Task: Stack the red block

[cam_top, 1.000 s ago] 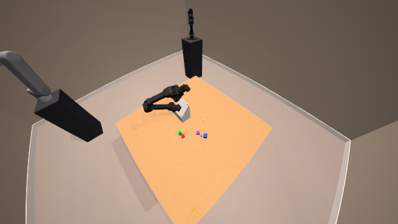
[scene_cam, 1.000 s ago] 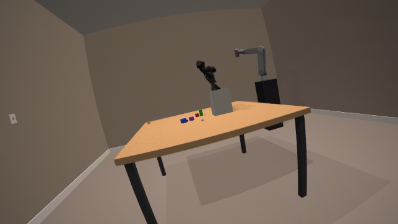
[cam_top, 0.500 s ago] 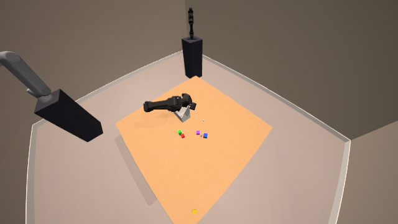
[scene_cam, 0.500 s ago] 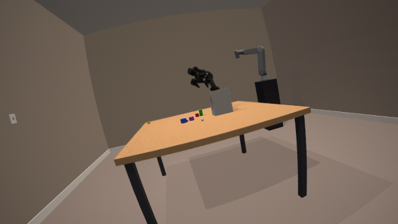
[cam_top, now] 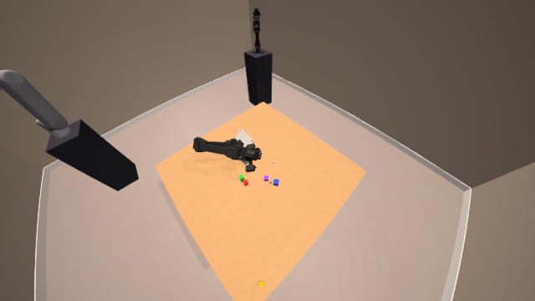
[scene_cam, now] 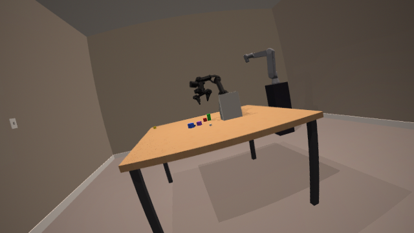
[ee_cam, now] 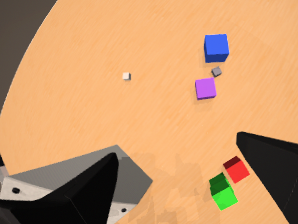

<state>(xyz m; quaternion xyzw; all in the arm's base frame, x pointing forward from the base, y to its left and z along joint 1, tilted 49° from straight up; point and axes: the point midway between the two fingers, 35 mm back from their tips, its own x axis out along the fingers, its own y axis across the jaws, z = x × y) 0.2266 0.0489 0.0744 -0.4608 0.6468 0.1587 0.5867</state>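
Note:
The red block (cam_top: 246, 182) (scene_cam: 205, 120) (ee_cam: 238, 171) lies on the table (cam_top: 259, 234) (scene_cam: 181, 139), close beside the green tower. The green tower (cam_top: 242, 177) (scene_cam: 209, 117) (ee_cam: 224, 198) stands upright and is taller than the red block; nothing rests on its top. My gripper (scene_cam: 204, 101) (ee_cam: 177, 149) is open and empty, with its fingers pointing down high above the table. In the wrist view both blocks appear at the lower right, just left of the right finger. Whether the red block touches the tower is too small to tell.
A purple block (cam_top: 266, 178) (scene_cam: 199, 123) (ee_cam: 205, 88), a blue block (cam_top: 276, 182) (scene_cam: 191, 125) (ee_cam: 216, 48) and a small grey cube (ee_cam: 216, 71) lie nearby. A small white cube (cam_top: 273, 161) (ee_cam: 126, 76) lies apart. A tall grey box (scene_cam: 231, 106) stands by the arm. A yellow block (cam_top: 262, 283) lies near a far corner.

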